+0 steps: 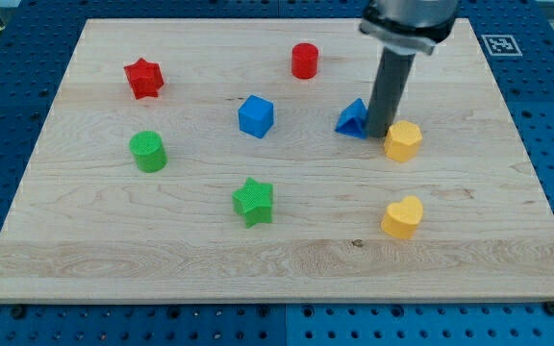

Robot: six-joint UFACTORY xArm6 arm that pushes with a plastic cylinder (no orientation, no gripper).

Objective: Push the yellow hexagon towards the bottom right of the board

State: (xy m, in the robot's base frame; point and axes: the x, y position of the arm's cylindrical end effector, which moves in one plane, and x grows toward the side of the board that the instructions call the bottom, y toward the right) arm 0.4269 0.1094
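The yellow hexagon (404, 140) lies right of the board's middle. My tip (379, 134) stands on the board just left of it, touching or nearly touching its left side. A blue triangle (352, 119) sits directly to the tip's left, partly behind the rod. A yellow heart (402, 217) lies below the hexagon, towards the view's bottom right.
A red cylinder (304, 60) is at the top centre, a blue cube (255, 115) at the middle, a red star (143, 78) at the upper left, a green cylinder (148, 151) at the left, a green star (253, 201) below the middle. The wooden board (508, 240) rests on a blue perforated table.
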